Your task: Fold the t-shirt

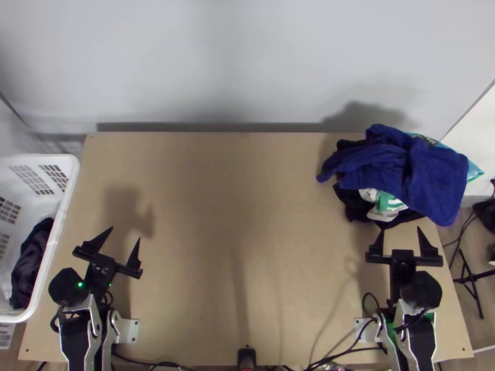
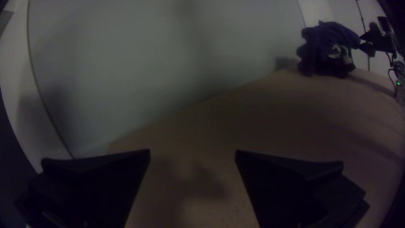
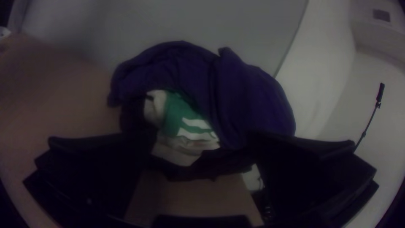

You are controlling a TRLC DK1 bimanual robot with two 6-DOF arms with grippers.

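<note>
Blue cloth (image 1: 436, 179), heaped on other garments (image 1: 388, 203); left hand (image 1: 125, 233), right hand (image 1: 400, 229): wide open, empty; neighbours could be snagged by too deep a grip

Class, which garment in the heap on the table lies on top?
The blue garment, draped across the heap; the black cloth and green-and-white cloth peek out beneath it.
</note>
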